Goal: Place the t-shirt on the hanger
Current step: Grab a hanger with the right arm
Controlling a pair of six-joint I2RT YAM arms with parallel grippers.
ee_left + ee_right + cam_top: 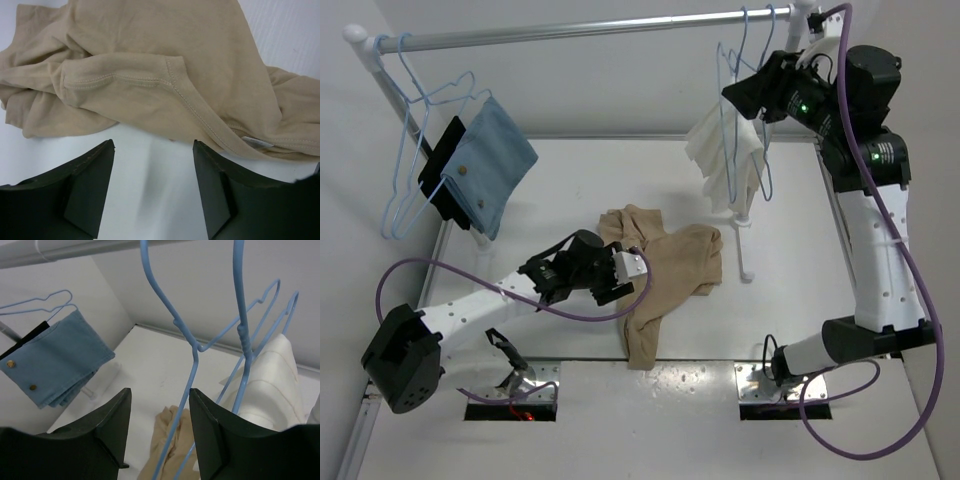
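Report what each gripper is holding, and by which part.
Nothing is held: left gripper open short of the t-shirt; right gripper open, the hanger wire passing unclamped between its jaws.

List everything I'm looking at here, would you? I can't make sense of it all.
t-shirt: one, tan, crumpled mid-table.
hangers: at least four, pale-blue wire, on the rail at both ends.
blue cloth: one, light blue, hung at the left end.
white cloth: one, white, hung at the right end.
rail: one, silvery, across the back.
table: one, white, under it all.
arms: two, black and white, purple cables.
left gripper: open, low, just short of the t-shirt.
right gripper: open, up at the right-end hangers.
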